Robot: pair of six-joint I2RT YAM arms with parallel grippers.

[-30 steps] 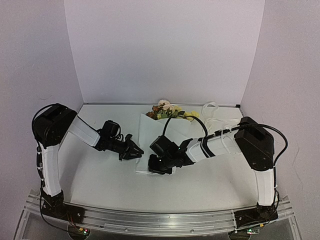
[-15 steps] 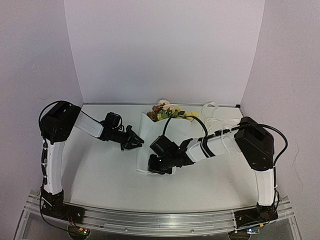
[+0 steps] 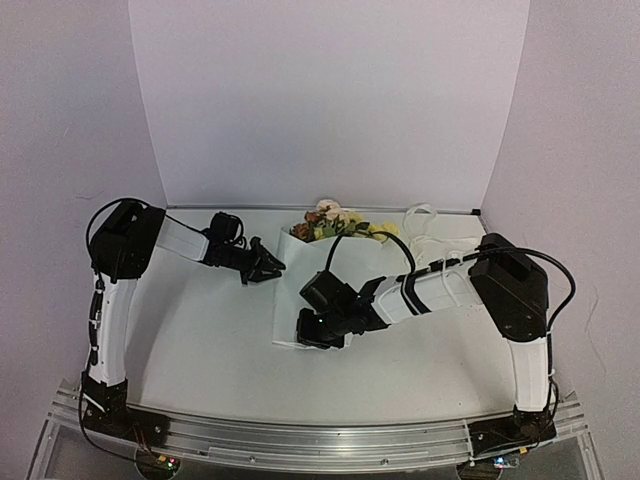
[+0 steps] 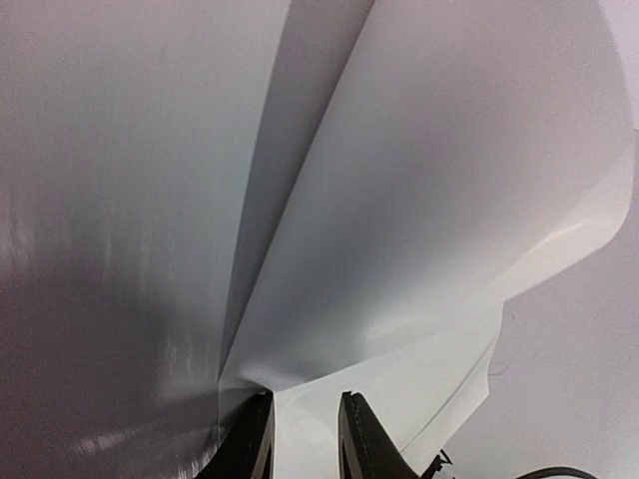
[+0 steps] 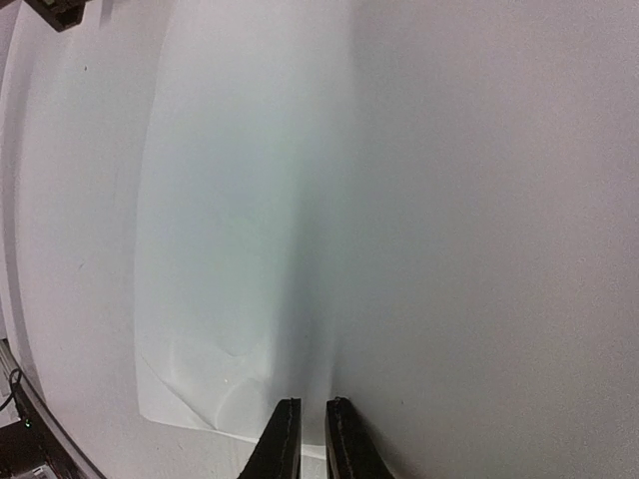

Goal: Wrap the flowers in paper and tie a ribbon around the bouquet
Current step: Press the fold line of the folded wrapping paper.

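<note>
While the paper lies long axis 12 to 6 o'clock, flowers at 12, the left gripper sits at its 9 o'clock edge, the right gripper at 7. Only the left wrist shows that edge curled up beyond slightly parted, empty jaws; the right wrist shows jaws nearly together over flat sheet.

Rises from the left base, bends at a high elbow and reaches rightward and away with the forearm nearly level, ending in the left gripper, jaws a narrow gap apart. On the right, climbs from the base, folds at the elbow and stretches leftward and low, ending in the right gripper, tilted downward, jaws nearly together (only a thin slit; whether pinching anything, impossible to tell).
</note>
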